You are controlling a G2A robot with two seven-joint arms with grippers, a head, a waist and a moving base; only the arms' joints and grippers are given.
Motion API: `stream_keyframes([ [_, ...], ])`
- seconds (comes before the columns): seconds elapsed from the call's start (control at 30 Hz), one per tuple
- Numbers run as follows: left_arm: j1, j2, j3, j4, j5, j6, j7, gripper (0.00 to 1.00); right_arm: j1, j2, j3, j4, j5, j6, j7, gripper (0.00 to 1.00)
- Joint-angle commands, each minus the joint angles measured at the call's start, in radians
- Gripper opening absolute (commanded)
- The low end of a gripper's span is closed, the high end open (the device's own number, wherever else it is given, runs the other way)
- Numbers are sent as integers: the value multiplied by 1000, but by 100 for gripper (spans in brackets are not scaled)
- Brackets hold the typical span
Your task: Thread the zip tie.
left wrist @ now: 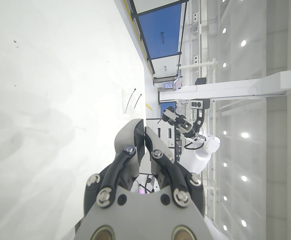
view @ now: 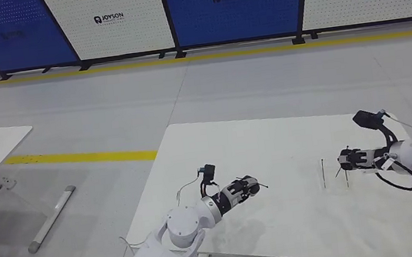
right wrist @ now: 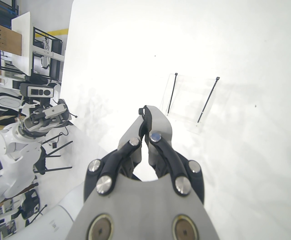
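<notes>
Clamps a zip tie point(view: 262, 187) in the left claw point(left wrist: 144, 133), head pointing right toward the right claw point(right wrist: 144, 113), pinched on a black tie head point(right wrist: 140, 111) well apart across the tabletop point(view: 269, 140), spare ties point(right wrist: 171, 93) lying near-to-far beside it.

We saw a white table point(view: 269, 140) with a clear plate point(right wrist: 191, 97) lying right of its middle, and 2 black zip ties point(right wrist: 172, 93) rested across it.

zip tie point(right wrist: 141, 111) | mostly hidden inside right tool point(right wrist: 146, 114) (black end peeks out)
</notes>
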Motion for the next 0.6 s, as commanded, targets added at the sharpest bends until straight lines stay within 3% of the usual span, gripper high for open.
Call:
stream_keyframes([
  [0.0, 0, 0, 0, 0, 0, 0, 0, 0, 0, 0, 0, 0, 0, 0, 0, 0],
  [0.17, 0, 0, 0, 0, 0, 0, 0, 0, 0, 0, 0, 0, 0, 0, 0, 0],
  [0.27, 12, -2, 1, -17, 2, -42, 58, 0, 0, 0, 0, 0, 0, 0, 0, 0],
  [0.43, 40, -7, 9, -44, 87, -124, 221, 0, 0, 0, 0, 0, 0, 0, 0, 0],
  [0.57, 40, -7, 9, -44, 87, -124, 221, 0, 0, 0, 0, 0, 0, 0, 0, 0],
])
